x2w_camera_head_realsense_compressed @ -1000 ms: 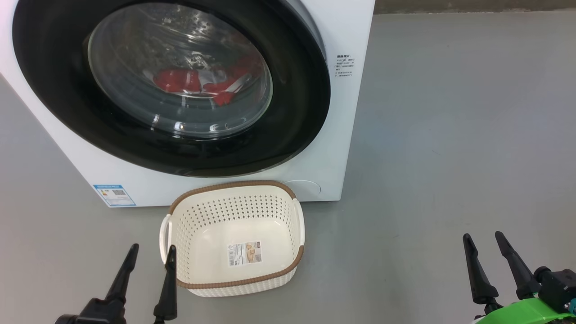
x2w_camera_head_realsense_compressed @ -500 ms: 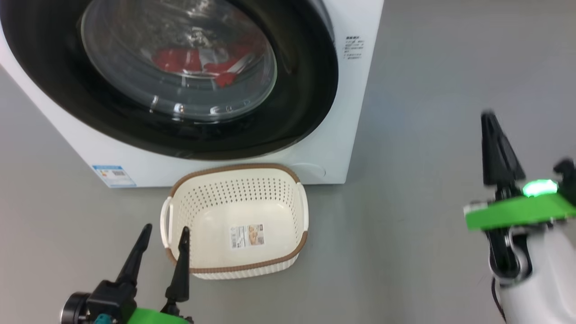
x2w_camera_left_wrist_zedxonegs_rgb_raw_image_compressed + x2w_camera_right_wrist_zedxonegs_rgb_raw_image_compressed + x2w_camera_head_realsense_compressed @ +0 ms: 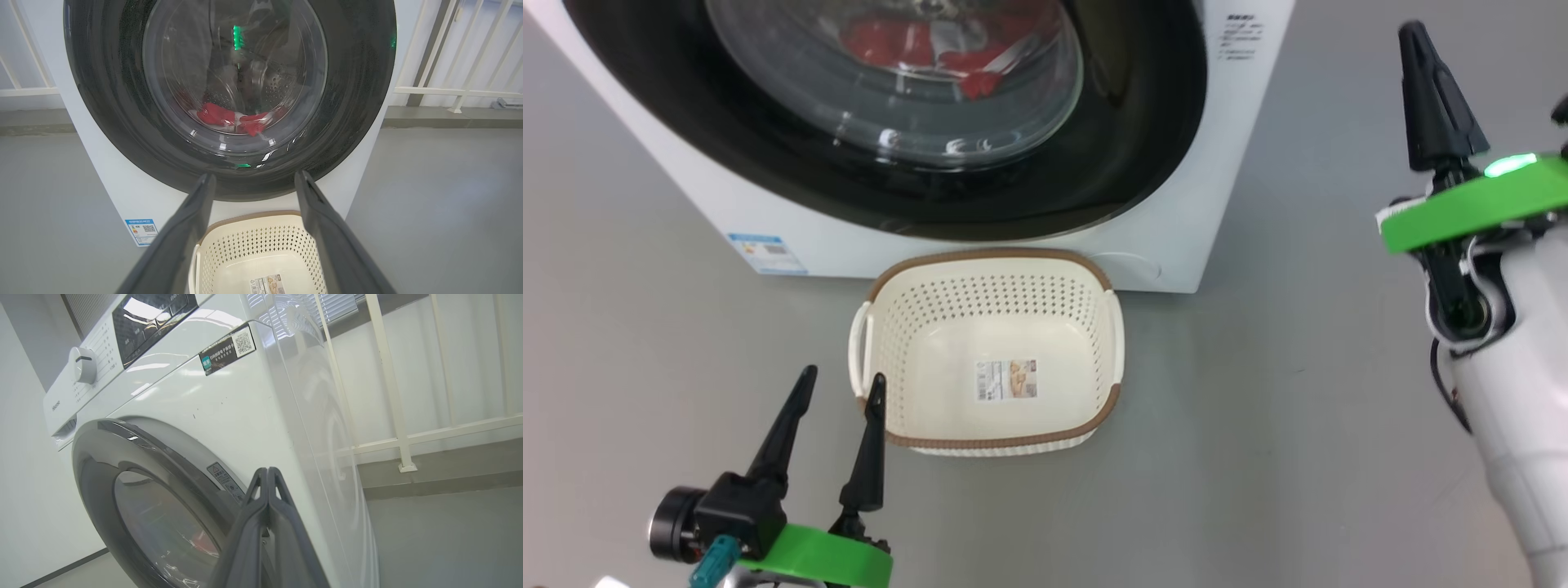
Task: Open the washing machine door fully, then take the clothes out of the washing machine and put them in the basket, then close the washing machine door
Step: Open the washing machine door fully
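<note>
Step in hand: opening the washing machine door [image 3: 1143, 122], which sits shut against the washing machine [image 3: 1233, 147].
Right gripper [image 3: 1417, 37]: fingers pressed together, holding nothing, raised off the machine's right front corner; in its wrist view the joined tips point at the door's right rim.
Left gripper [image 3: 841, 388]: fingers spread, empty, raised well above the floor and the basket's rim, pointing level toward the machine's front.
Key relation: the door's right rim lies to the left of the right gripper and a little ahead of it; the right arm is much the nearer, so the opening move looks to be its job.
Clothes [image 3: 907, 41]: red heap low in the drum, behind the glass.
Basket [image 3: 992, 257]: empty, on the floor against the machine's front, under the door.
Risk: the door's swing may pass over the basket.
</note>
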You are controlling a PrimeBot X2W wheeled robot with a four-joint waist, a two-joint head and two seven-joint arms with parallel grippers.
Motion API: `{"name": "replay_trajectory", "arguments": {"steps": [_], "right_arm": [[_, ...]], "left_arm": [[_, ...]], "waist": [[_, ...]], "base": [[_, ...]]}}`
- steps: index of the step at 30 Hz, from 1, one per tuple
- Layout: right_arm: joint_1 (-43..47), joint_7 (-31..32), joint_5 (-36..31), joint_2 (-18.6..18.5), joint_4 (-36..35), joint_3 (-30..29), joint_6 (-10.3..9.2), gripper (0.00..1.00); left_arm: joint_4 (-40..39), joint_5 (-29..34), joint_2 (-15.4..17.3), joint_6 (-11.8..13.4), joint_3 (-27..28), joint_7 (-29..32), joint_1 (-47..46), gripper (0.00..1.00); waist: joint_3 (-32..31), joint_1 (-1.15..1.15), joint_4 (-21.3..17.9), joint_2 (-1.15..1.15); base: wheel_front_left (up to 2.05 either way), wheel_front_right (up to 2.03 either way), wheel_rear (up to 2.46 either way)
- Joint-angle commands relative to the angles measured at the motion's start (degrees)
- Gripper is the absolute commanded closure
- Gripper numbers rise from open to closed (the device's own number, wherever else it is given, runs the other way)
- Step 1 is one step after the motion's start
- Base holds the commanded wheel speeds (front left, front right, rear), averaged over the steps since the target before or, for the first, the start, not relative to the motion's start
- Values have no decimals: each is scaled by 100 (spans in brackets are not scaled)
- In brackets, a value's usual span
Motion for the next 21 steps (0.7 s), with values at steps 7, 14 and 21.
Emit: {"name": "replay_trajectory", "arguments": {"steps": [7, 14, 21], "right_arm": [[-924, 310, 1223, -439, 540, 1156, -6, 100], [-1609, 1227, 2799, -872, 573, 1962, -6, 100], [-2012, 2010, 4005, -905, 649, 1960, -6, 100]], "left_arm": [[-151, -53, 91, 65, 82, -52, -327, 0], [-167, -88, 91, 98, -22, -52, -516, 0], [-167, -136, 91, 118, -82, -52, -647, 0]], "waist": [[352, 0, 303, 0], [701, 0, 429, 0], [938, 0, 460, 0]], "base": [[0, 0, 0], [0, 0, 0], [0, 0, 0]]}}
